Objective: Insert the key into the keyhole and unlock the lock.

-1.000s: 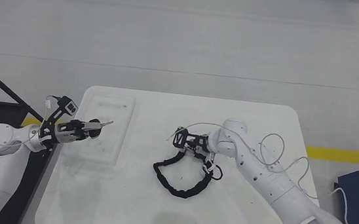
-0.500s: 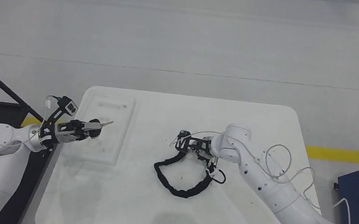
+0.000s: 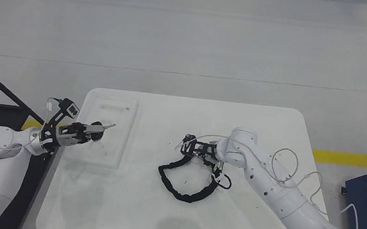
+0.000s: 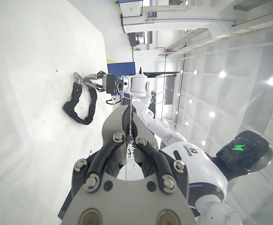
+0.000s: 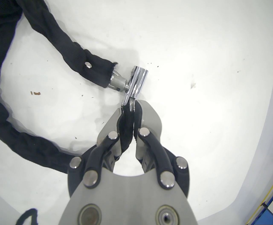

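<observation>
Right now your right gripper [image 5: 129, 108] has its jaws clamped on the lock [image 5: 138, 82], and your left gripper [image 3: 96, 129] has its jaws pinching the key [image 3: 107, 127]. Next, carry the key right and line it up with the keyhole.

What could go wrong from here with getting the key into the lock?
The right gripper pinches the chain sleeve beside the lock cylinder, not the cylinder itself, so it may swivel when pushed. The key sits thin in the left gripper and might twist on contact.

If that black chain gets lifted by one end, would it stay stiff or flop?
Probably floppy: the chain lies in a loose, kinked loop. Its fabric sleeve likely grips well. The chrome lock cylinder looks solid, so perhaps heavy.
</observation>
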